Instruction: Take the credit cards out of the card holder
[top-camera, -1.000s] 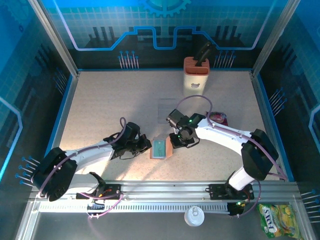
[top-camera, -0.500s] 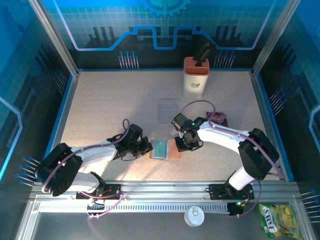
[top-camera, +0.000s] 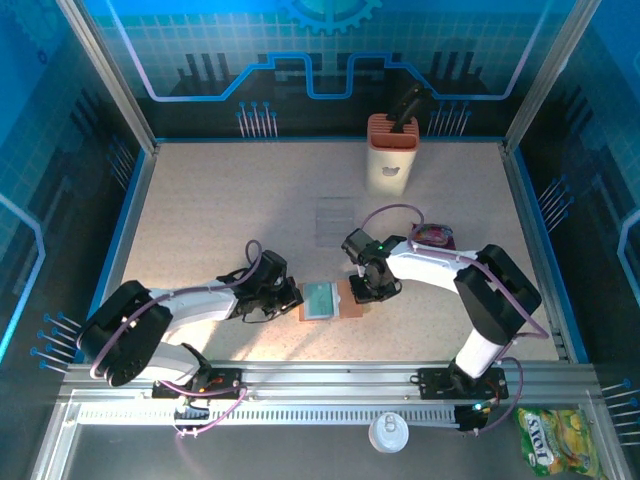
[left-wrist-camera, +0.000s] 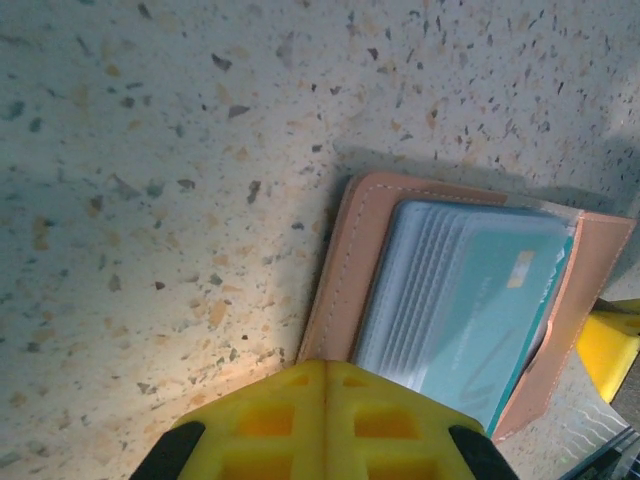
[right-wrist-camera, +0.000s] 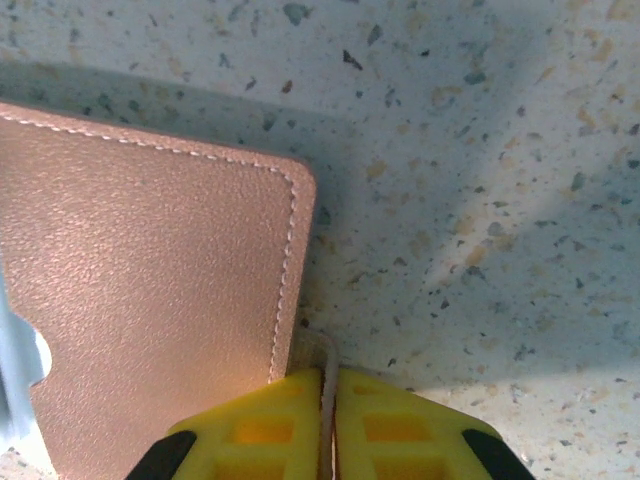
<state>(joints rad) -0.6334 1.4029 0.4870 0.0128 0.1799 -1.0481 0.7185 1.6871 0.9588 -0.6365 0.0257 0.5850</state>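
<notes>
The brown card holder (top-camera: 347, 299) lies open on the table between my two grippers, and a stack of teal credit cards (top-camera: 320, 298) rests in its left half. The left wrist view has the cards (left-wrist-camera: 470, 300) tucked in the grey-blue pocket of the holder (left-wrist-camera: 350, 270). My left gripper (top-camera: 292, 297) is shut, with its tip (left-wrist-camera: 325, 365) at the holder's left edge and that edge between its fingers. The right gripper (top-camera: 362, 290) is slightly open around the thin edge of the holder's right flap (right-wrist-camera: 150, 280), which passes between its fingertips (right-wrist-camera: 328, 385).
A tall orange-and-cream box (top-camera: 392, 155) stands at the back. A purple-red packet (top-camera: 437, 236) lies just behind my right arm. A faint clear sheet (top-camera: 335, 215) lies behind the holder. A white lid (top-camera: 388, 432) and a green snack bag (top-camera: 548, 440) sit off the table, near the front.
The holder's right flap has come down from a raised tilt to lie flatter. My left gripper has stayed at the holder's edge. The right gripper has shifted slightly with the flap.
</notes>
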